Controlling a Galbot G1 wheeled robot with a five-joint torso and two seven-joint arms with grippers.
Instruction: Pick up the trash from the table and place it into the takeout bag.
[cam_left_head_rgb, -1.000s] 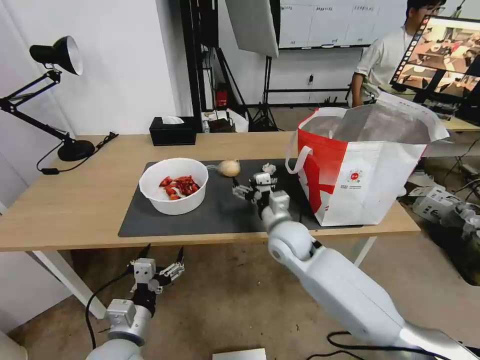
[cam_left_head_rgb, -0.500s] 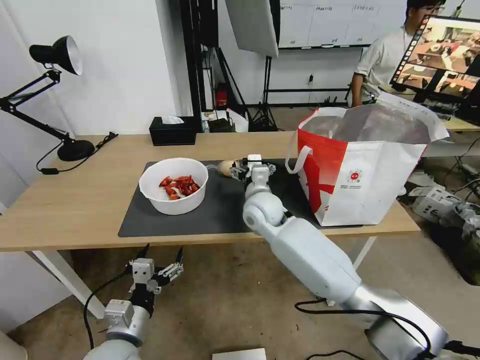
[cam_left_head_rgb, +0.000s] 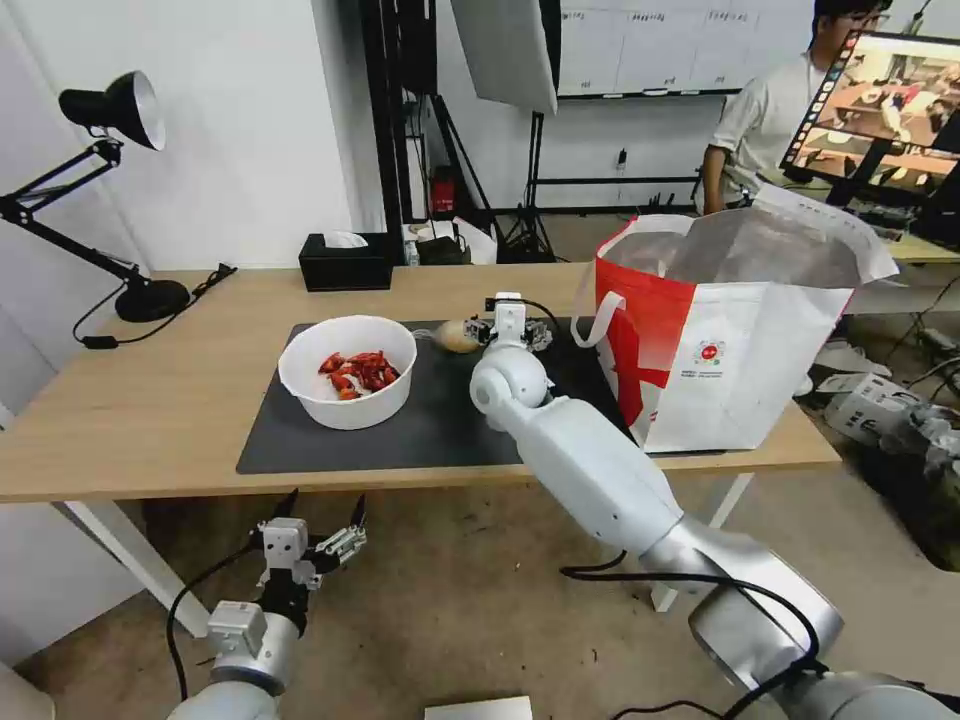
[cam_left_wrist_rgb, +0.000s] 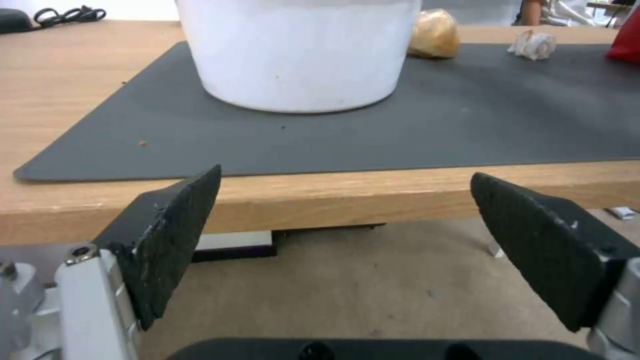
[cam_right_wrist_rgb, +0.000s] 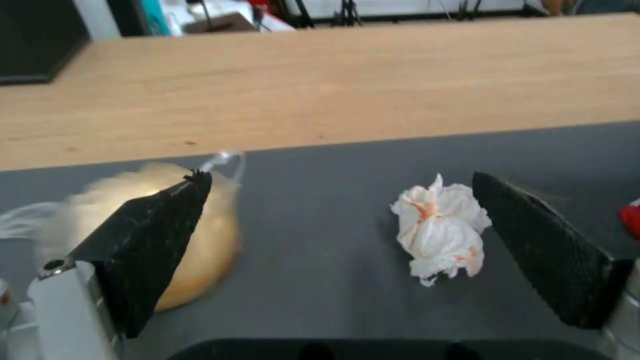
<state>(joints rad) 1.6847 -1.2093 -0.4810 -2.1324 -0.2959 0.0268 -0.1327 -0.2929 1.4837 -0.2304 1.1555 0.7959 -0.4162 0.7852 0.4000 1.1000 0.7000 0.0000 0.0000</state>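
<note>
The crumpled tissue (cam_right_wrist_rgb: 440, 227) sits on the dark mat (cam_right_wrist_rgb: 320, 280) at the back of the bench (cam_left_head_rgb: 140, 400), near the takeout bag (cam_left_head_rgb: 720, 340). My right gripper (cam_right_wrist_rgb: 347, 240) hovers low over it, fingers (cam_right_wrist_rgb: 540, 245) spread wide, one beside the tissue, the other in front of the wrapped lump (cam_right_wrist_rgb: 200, 235). I should shift toward the tissue so only it gets pinched. My left gripper (cam_left_head_rgb: 322, 520) hovers in front of the bench edge, fingers spread too.

The long light-wood table (cam_left_head_rgb: 150, 400) looks smooth, and the dark grey mat (cam_left_head_rgb: 440, 420) on it is dull. On the mat, the red-and-white bag's (cam_left_head_rgb: 720, 360) foil lining shines. The crumpled white tissue (cam_right_wrist_rgb: 440, 227) looks like soft paper.
</note>
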